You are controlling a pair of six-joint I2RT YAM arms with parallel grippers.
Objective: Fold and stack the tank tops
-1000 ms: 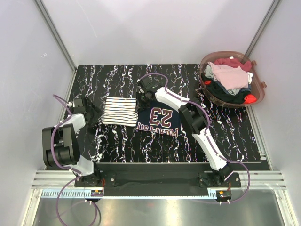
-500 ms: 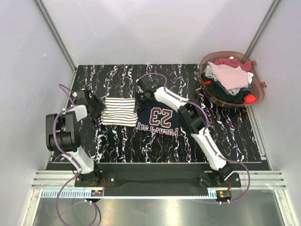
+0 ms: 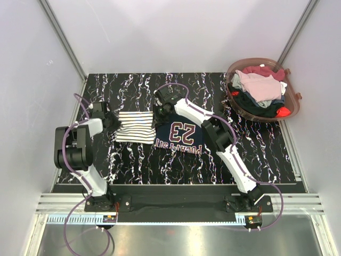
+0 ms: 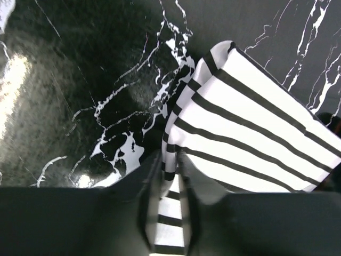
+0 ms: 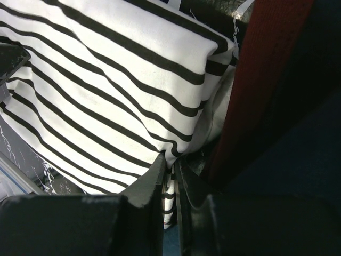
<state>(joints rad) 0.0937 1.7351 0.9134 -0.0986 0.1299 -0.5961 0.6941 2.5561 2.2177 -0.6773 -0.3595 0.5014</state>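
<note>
The left fingers (image 4: 149,213) are closed narrow on the left edge of the striped tank top (image 3: 136,127), with a fold of cloth pinched between them. The right fingers (image 5: 152,208) pinch its right edge the same way, hard against the red-trimmed edge of the navy tank top (image 3: 178,136). Nearest the arm bases, a bare band of worktop (image 3: 160,165) runs the full width. Mid-worktop, the striped top lies folded in a rectangle. Its right edge meets the navy top, which lies flat with its number showing. Behind both, bare worktop runs to the back wall. At the far right corner a basket (image 3: 294,104) of heaped clothes (image 3: 261,88) stands well apart from them.
</note>
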